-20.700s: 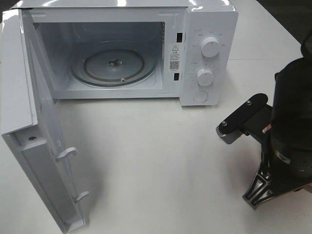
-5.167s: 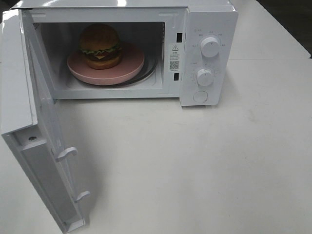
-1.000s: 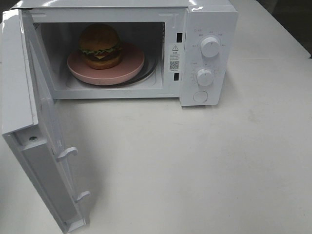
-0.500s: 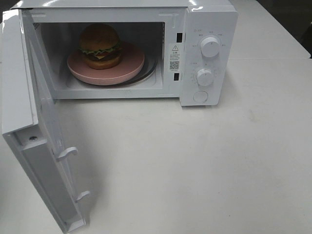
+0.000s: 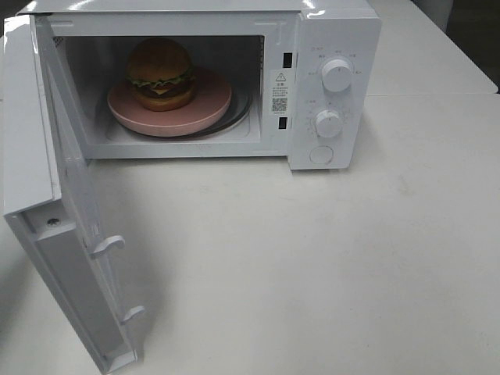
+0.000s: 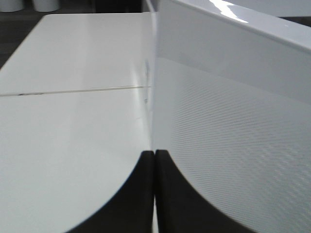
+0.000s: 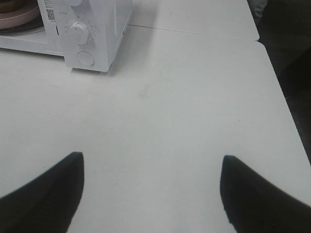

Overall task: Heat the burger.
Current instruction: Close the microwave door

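White bench (image 5: 312, 273), faint scuffs. Burger (image 5: 160, 72) sat on pink plate (image 5: 211, 105) in open microwave (image 5: 336, 31), well ahead of right hand (image 7: 151, 158), spread wide. Left hand (image 6: 154, 154) pinched shut, empty, just beside door (image 6: 233, 121).

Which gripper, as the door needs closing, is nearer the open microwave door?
Left. The left gripper is close beside the microwave door; the right gripper hangs over the table, well away.

L gripper (image 6: 154, 155): both dark fingers (image 6: 136, 194) pressed flat together, tips meeting w/ only a thin seam btwn them, so jaws are fully closed. R gripper (image 7: 151, 158): jaws spread wide, its two dark fingers (image 7: 46, 194) far apart at opp. sides of the wrist cam view, tips approx. level w/ each other.
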Controlling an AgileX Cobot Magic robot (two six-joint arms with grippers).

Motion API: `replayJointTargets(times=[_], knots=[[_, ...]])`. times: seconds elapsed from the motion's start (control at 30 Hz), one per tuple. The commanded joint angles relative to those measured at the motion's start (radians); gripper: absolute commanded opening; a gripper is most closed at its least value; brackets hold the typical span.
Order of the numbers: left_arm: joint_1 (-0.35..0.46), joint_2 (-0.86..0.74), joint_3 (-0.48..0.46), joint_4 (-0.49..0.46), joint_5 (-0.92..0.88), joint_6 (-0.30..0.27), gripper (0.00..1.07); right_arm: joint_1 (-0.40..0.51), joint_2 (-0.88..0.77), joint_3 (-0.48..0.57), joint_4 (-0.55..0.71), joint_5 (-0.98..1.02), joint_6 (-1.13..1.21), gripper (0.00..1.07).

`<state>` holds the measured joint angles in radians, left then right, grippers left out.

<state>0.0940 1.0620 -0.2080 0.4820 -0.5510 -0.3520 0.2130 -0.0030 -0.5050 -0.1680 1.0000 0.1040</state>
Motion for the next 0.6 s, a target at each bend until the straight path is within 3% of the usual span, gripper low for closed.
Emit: replayJointTargets(times=[0.03,0.27,0.6], knots=[[0.003,0.047,0.003,0.109,-0.111,-0.042,0.00,-0.004,-0.028,0.003,0.001,-0.005,-0.010,0.75],[0.003,0.243,0.001,0.157,-0.343,-0.036,0.00,-0.004,-0.028,0.003,0.001,-0.005,-0.010,0.75],[-0.014,0.360,-0.039,0.164,-0.443,-0.033,0.00,-0.004,-0.028,0.003,0.001,-0.005,-0.010,0.75]])
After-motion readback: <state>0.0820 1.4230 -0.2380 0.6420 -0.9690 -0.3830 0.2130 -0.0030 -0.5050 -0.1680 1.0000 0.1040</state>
